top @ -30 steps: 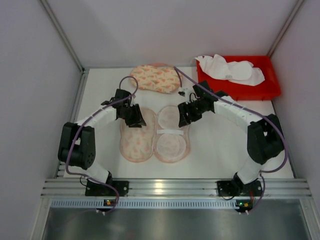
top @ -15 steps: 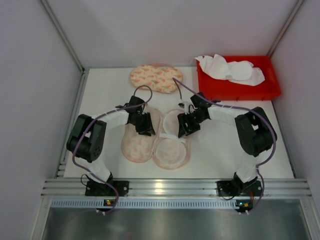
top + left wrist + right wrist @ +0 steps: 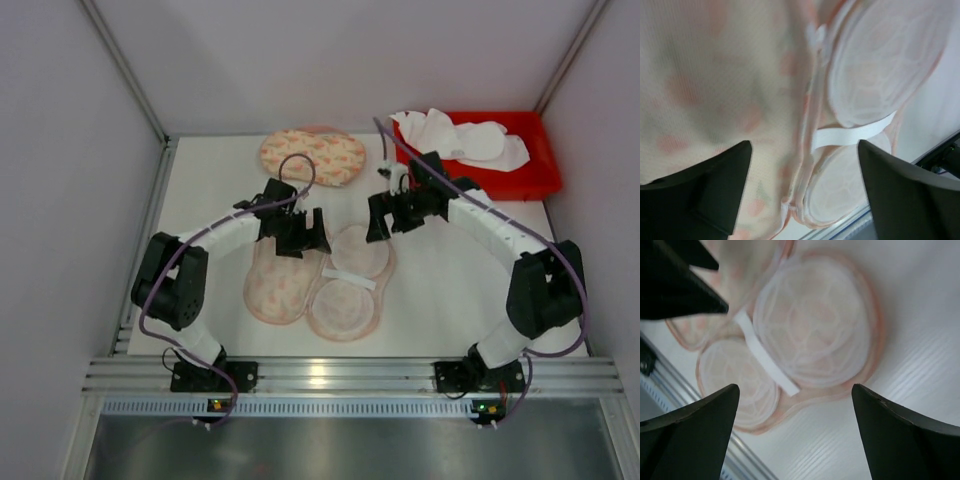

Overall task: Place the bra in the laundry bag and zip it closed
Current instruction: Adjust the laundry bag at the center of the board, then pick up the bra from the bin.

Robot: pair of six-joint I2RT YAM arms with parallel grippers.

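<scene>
laundry bag (image 3: 272, 292) laid open at table (image 3: 450, 290) centre, left gripper (image 3: 308, 228) and right gripper (image 3: 377, 217) spread wide by its far edge, nothing held, white surface seen between bag and red bin (image 3: 480, 186)

On the table (image 3: 450, 290) we see a laundry bag (image 3: 280, 285) under the left pincer (image 3: 315, 232), a patterned oval (image 3: 312, 157) beyond it, and a red tray (image 3: 500, 185) beyond the right pincer (image 3: 378, 222).

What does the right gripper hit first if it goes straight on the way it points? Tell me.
Most likely the open laundry bag: the right gripper, jaws open, points down at its white round panel, close to the white elastic strap. Nothing shows in between, though depth is unclear.
</scene>
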